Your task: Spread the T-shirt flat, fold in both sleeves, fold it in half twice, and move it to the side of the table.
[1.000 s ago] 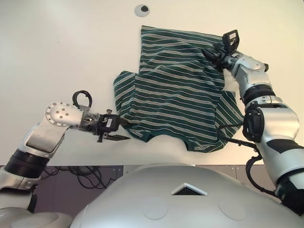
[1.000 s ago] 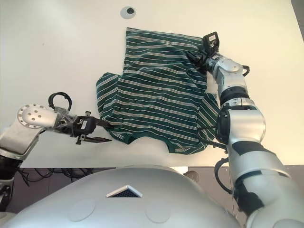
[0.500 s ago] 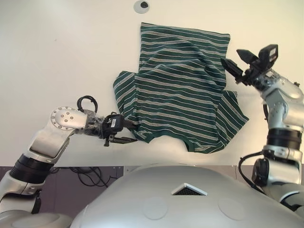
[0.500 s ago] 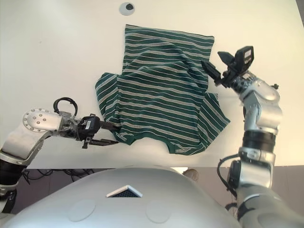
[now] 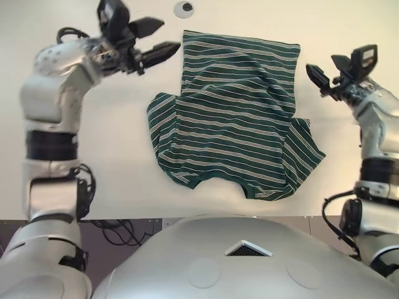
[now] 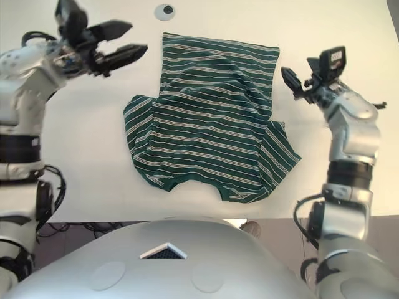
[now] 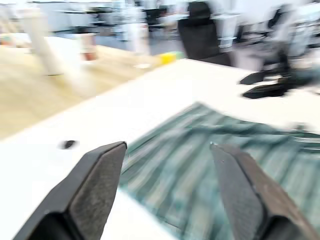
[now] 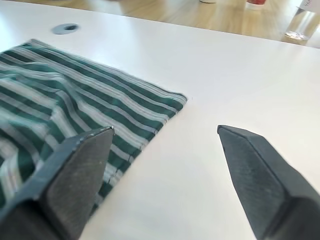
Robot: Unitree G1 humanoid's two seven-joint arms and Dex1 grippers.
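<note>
The striped T-shirt (image 5: 234, 118) lay rumpled on the table (image 5: 93, 143), tabletop showing beyond every edge. The left gripper (image 5: 169, 34) gaped wide off its far-left corner, the right gripper (image 5: 321, 64) wide beside its far-right corner.

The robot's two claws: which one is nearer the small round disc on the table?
The left gripper, open by the shirt's far left corner, with the disc close beside it. The right gripper is across the shirt, farther off.

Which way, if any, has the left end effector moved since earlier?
Yes: the left end effector went from the T-shirt's near edge to beside its far left corner.
</note>
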